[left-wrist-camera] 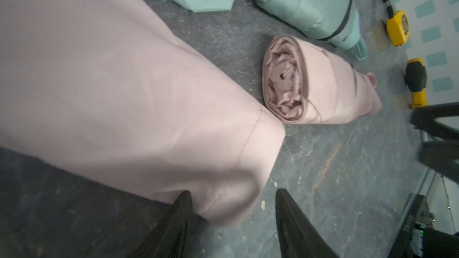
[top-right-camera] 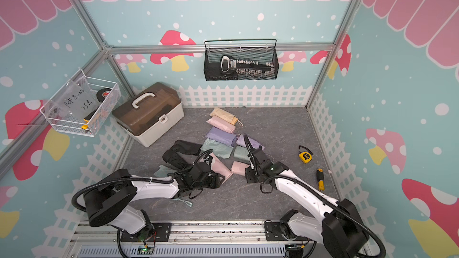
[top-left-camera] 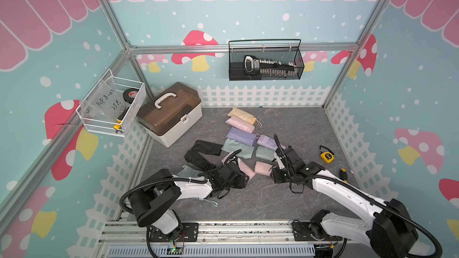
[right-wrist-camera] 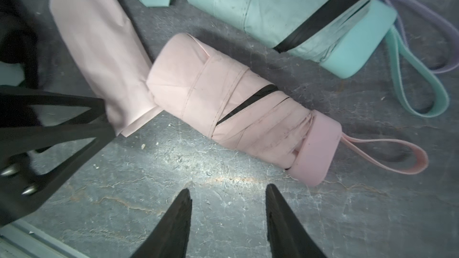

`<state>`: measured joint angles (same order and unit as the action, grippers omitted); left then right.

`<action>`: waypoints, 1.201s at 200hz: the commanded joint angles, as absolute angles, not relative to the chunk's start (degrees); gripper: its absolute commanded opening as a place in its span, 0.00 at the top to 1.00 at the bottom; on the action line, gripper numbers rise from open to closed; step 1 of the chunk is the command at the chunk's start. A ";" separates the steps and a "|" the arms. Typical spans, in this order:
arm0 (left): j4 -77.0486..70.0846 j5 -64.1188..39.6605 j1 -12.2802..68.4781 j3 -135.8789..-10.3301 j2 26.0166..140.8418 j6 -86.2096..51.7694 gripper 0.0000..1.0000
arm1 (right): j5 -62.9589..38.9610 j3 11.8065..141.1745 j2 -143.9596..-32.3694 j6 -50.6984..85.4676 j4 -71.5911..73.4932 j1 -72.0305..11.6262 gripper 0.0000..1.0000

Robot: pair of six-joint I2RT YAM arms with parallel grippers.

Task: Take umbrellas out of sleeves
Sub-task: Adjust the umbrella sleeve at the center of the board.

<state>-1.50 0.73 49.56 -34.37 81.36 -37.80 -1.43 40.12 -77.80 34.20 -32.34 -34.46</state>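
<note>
A bare pink umbrella lies on the grey floor, its handle and wrist loop pointing away from the limp pink sleeve beside it. In both top views the umbrella sits between the two arms. My left gripper is open, and the sleeve's loose end lies slack between its fingers. My right gripper is open over bare floor, just short of the pink umbrella. A mint umbrella and a mint sleeve lie close behind. Cream and pink bundles lie farther back.
A yellow tape measure and a yellow-handled screwdriver lie at the right. Lilac and black fabric pieces are spread mid-floor. A toolbox stands at the back left, and wire baskets hang on the walls.
</note>
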 commanded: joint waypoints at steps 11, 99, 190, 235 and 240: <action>-6.83 -1.61 50.94 -33.05 80.89 -43.01 0.45 | -0.26 43.70 -79.25 32.43 -31.96 -34.07 0.54; -18.42 -2.69 49.66 -35.71 95.22 -44.95 0.46 | -3.49 37.20 -61.72 32.90 -32.51 -34.05 0.53; -15.75 -2.89 43.51 -40.02 97.30 -43.12 0.47 | -7.22 30.06 -56.10 34.03 -31.68 -34.03 0.52; -22.94 -10.13 43.57 -38.57 92.23 -44.94 0.43 | -8.33 30.76 -57.92 33.49 -29.04 -34.10 0.51; -23.56 -10.95 43.59 -38.78 91.47 -45.01 0.42 | -8.26 31.06 -58.00 33.34 -28.82 -34.11 0.51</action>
